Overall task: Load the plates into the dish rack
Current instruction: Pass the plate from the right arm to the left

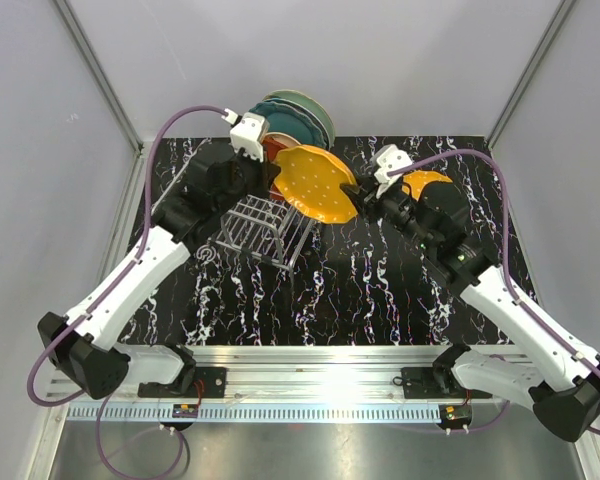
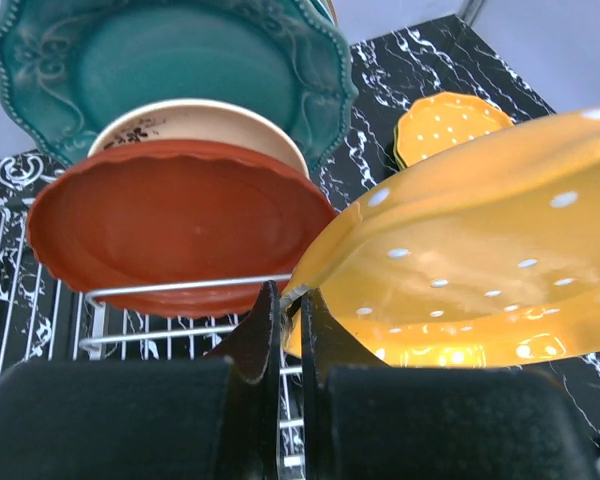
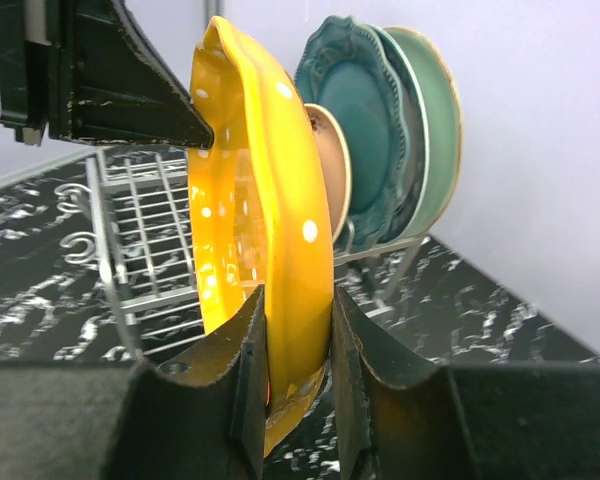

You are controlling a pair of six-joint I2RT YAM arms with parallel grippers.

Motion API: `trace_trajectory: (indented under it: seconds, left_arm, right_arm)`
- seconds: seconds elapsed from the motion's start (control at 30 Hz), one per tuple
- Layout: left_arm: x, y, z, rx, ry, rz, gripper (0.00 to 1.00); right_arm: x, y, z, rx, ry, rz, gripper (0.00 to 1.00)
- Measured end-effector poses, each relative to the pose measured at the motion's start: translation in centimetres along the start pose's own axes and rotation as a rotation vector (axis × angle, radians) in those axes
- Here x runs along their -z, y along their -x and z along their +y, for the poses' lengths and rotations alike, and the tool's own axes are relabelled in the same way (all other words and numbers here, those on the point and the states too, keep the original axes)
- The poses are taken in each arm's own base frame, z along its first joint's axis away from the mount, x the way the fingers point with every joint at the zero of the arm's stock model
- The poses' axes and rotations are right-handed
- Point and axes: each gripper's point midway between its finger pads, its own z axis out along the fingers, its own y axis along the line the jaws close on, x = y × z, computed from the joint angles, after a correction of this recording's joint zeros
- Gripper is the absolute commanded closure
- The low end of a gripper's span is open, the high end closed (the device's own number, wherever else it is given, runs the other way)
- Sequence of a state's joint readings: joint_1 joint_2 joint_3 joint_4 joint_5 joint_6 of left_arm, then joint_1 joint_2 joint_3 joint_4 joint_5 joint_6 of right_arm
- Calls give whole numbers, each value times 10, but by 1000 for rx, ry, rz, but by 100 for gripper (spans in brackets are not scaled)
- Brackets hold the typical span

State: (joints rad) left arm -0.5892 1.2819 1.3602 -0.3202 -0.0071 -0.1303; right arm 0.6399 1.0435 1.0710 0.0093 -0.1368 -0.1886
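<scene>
A dotted orange-yellow plate [image 1: 315, 183] hangs on edge over the right end of the dish rack [image 1: 265, 235], held from both sides. My left gripper [image 1: 277, 172] is shut on its left rim [image 2: 325, 270]. On the opposite rim my right gripper [image 3: 298, 300] is shut, the plate [image 3: 270, 180] standing between its fingers. Behind it in the rack stand a red-orange plate [image 2: 170, 230], a cream-centred plate [image 2: 195, 120], a dark teal plate [image 2: 180, 60] and a mint green plate [image 3: 435, 120].
Another dotted orange plate [image 2: 445, 125] lies flat on the black marbled table [image 1: 360, 290] at the right, partly under my right arm [image 1: 450, 230]. The rack's lower wire section [image 3: 150, 240] spreads toward the front. Grey walls enclose the table.
</scene>
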Motion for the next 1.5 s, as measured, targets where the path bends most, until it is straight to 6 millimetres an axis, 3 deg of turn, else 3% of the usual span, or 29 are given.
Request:
trace_trajectory:
  seconds: [0.17,0.4,1.5]
  left_arm:
    - [-16,0,2,-3,8,-15,100]
    - [-34,-14,8,-21,30,19,100]
    - [-22,-23,50,-114,209,50,100]
  right_arm:
    - [-3,3,-7,120,-31,3,100]
    - [-10,-8,-10,199,-49,42,100]
    - [-44,-28,5,203,5,54,97]
